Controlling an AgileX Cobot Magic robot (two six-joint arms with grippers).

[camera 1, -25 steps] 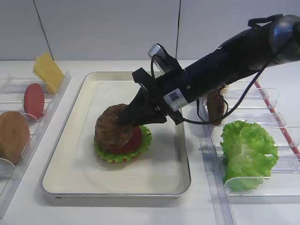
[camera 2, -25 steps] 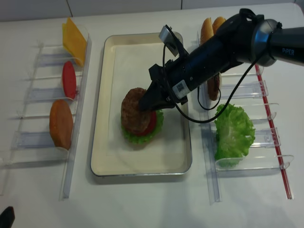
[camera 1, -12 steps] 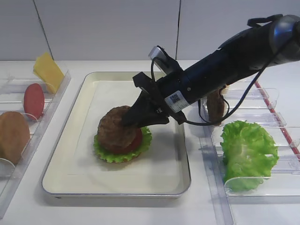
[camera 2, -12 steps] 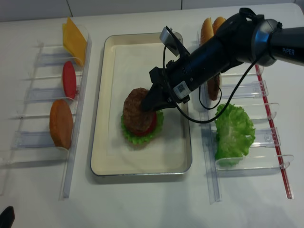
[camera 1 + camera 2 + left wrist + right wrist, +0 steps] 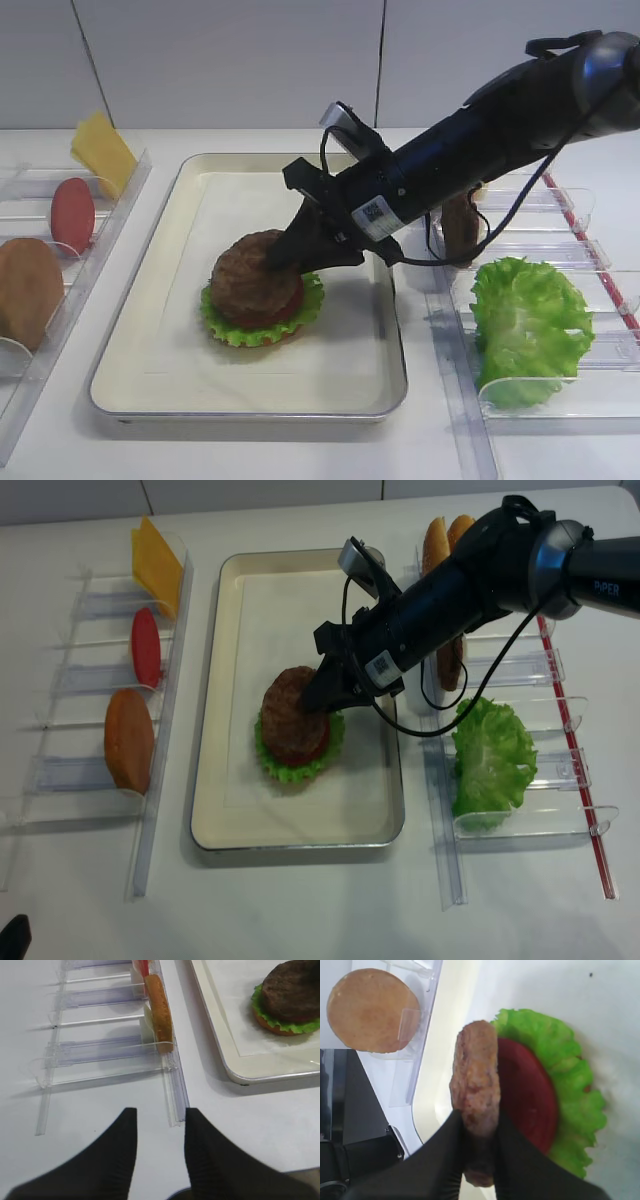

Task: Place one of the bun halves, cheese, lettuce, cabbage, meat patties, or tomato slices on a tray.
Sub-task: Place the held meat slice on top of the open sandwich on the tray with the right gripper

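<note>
The right gripper (image 5: 479, 1147) is pinching one meat patty (image 5: 256, 277) by its edge, with both fingers (image 5: 451, 1150) clamped on it. The patty is lying over the tomato slice (image 5: 527, 1095) and a lettuce leaf (image 5: 570, 1100) on the tray (image 5: 150, 350); it seems to be touching the tomato, but the contact is hard to see. The left gripper (image 5: 160, 1135) is hanging above the bench (image 5: 100, 1110), its fingers apart, holding nothing. A bun half (image 5: 160, 1012) is standing in the clear rack (image 5: 100, 1052).

It looked like a robotics lab set up as a mock burger station: a plain white bench (image 5: 300, 910), clear divider racks (image 5: 520, 780) holding fake ingredients, bare panelled walls (image 5: 230, 60).
</note>
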